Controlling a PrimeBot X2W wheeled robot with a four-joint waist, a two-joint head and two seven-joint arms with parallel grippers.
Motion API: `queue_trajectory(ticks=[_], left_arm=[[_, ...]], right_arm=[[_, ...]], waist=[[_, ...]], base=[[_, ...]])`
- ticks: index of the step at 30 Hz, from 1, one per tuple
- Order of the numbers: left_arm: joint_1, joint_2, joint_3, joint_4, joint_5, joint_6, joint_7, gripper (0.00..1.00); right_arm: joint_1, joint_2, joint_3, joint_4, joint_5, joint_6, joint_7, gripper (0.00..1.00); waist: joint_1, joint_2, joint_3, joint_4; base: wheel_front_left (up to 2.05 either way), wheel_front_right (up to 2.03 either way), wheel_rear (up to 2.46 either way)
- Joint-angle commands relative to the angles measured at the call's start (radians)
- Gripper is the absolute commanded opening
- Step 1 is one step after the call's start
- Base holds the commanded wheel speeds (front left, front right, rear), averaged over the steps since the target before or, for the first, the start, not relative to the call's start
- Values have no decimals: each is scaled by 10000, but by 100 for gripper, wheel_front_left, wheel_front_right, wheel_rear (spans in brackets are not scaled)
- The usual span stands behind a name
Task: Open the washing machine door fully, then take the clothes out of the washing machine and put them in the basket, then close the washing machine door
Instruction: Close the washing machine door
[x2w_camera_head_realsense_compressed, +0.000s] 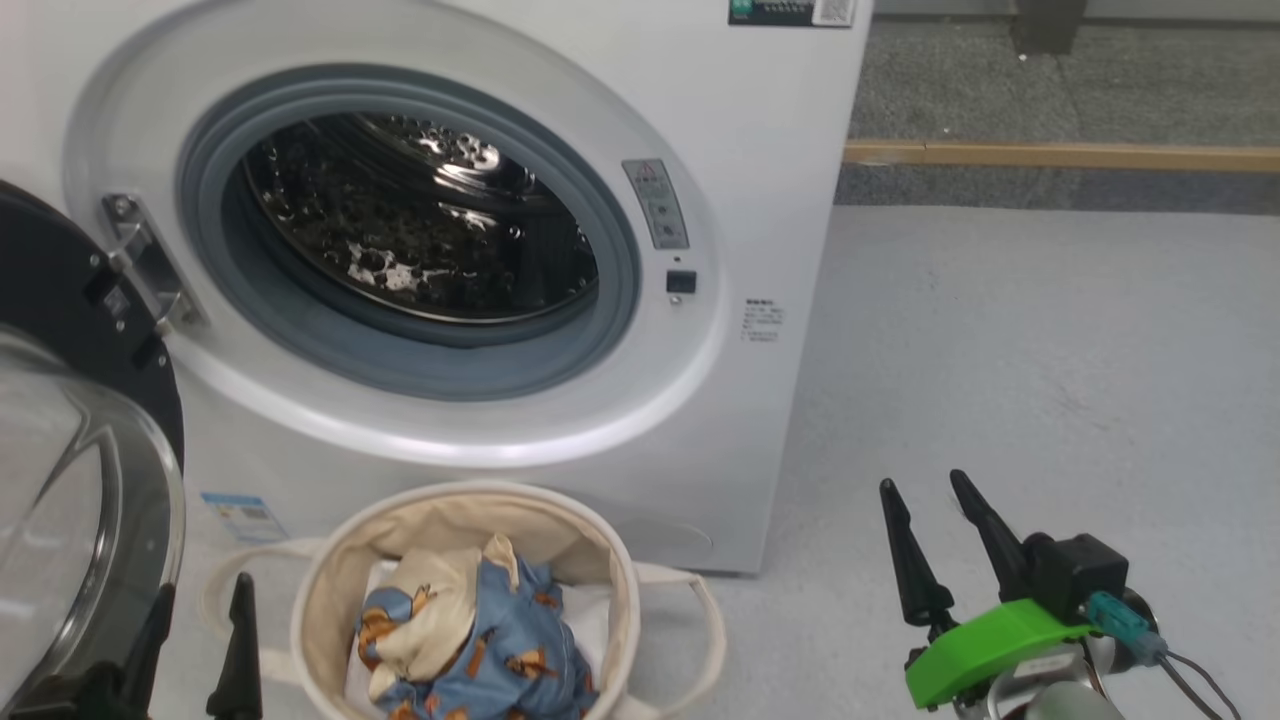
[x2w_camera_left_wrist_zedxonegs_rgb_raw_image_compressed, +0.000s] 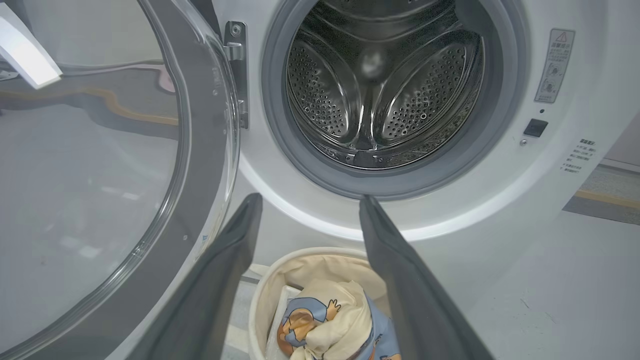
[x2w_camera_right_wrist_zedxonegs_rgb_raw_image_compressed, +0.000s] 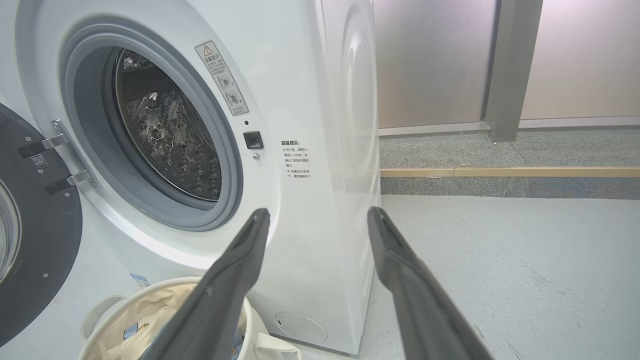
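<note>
Clothes (x2w_camera_head_realsense_compressed: 470, 640) in basket (x2w_camera_head_realsense_compressed: 315, 610) (door (x2w_camera_head_realsense_compressed: 70, 480) wide open)

Laundry corner: washing machine (x2w_camera_head_realsense_compressed: 780, 150), basket (x2w_camera_head_realsense_compressed: 470, 520), grey floor (x2w_camera_head_realsense_compressed: 1050, 350).

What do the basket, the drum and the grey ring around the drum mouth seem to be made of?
The basket: likely cream canvas, matte, with soft sagging walls. The drum: probably stainless steel, glossy, perforated, with mirror-like reflections. The grey ring: seemingly rubber, matte and smooth, without glare.
</note>
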Motion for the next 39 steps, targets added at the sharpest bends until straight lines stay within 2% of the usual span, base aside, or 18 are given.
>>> queue_trajectory(ticks=[1,18,33,39], left_arm=[[-337,211,513,-288,86,44,-121,100],[-338,199,700,-191,341,-61,-122,100],[-355,125,725,-87,504,-193,-122,100],[-324,43,1011,-115,446,-125,-122,100]], right_arm=[[-251,22,187,-350,-11,75,-124,100],[-262,22,126,-353,-41,75,-124,100],[-252,22,170,-351,-62,75,-124,100],[-253,22,216,-329,-73,75,-124,100]], waist=[[0,0,7,-1],[0,0,127,22],[0,0,80,163],[0,0,44,208]], base=[[-153,188,-35],[-179,186,-7],[-24,24,0],[0,0,0]])
